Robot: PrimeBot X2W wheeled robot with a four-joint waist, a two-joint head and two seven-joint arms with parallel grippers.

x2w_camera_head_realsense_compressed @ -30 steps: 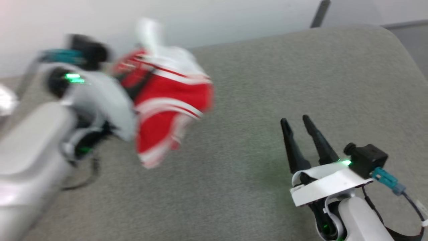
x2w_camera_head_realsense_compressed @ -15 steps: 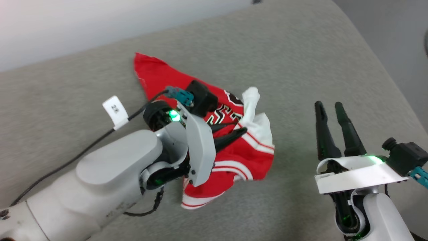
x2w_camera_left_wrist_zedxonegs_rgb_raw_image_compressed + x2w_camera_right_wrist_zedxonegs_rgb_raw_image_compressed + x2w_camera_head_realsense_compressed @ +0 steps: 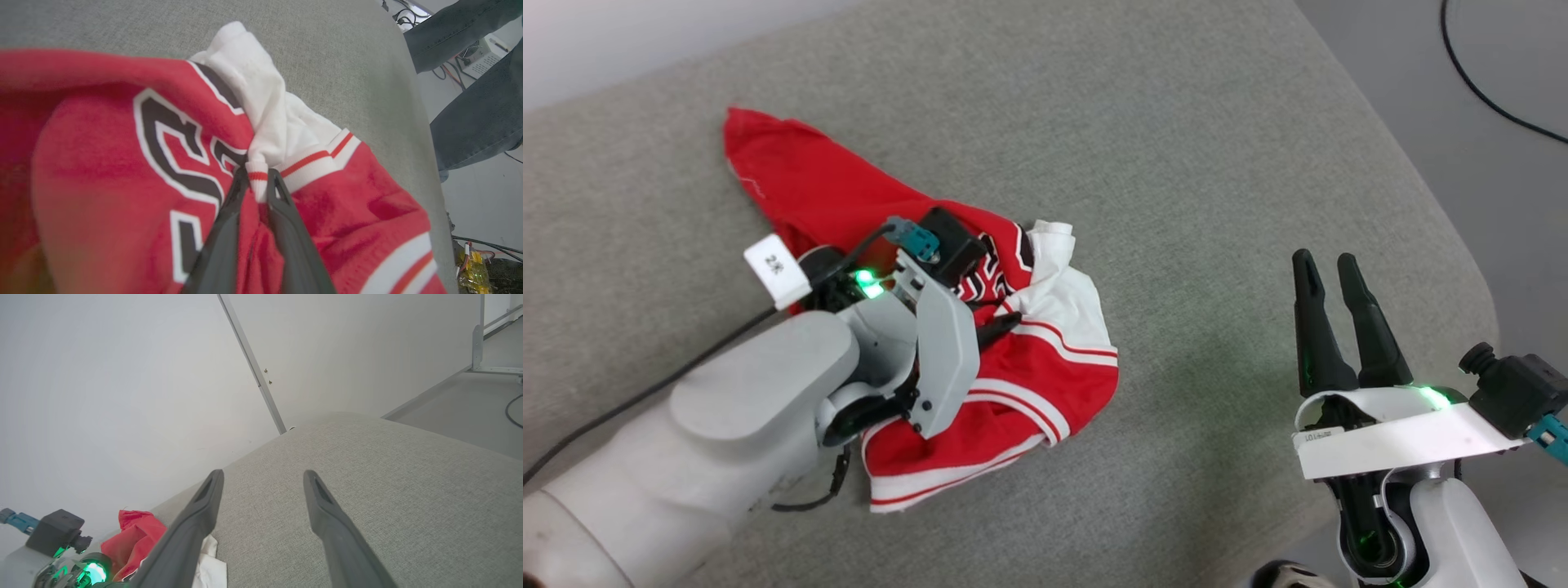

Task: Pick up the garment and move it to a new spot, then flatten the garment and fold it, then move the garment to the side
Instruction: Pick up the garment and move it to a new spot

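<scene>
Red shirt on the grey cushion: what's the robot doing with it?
The robot's left end effector is shut on the red garment at its white-and-red striped trim. The garment lies crumpled on the grey cushion, not yet flattened or folded. The right end effector is open, off to the right and apart from the cloth, holding nothing. A person's legs show beside the cushion in the left wrist view.

garment [image 3: 1062, 380]: red jersey, white sleeves, striped trim, black lettering | crumpled, unfolded | lying on grey cushion [image 3: 1217, 163]
</scene>
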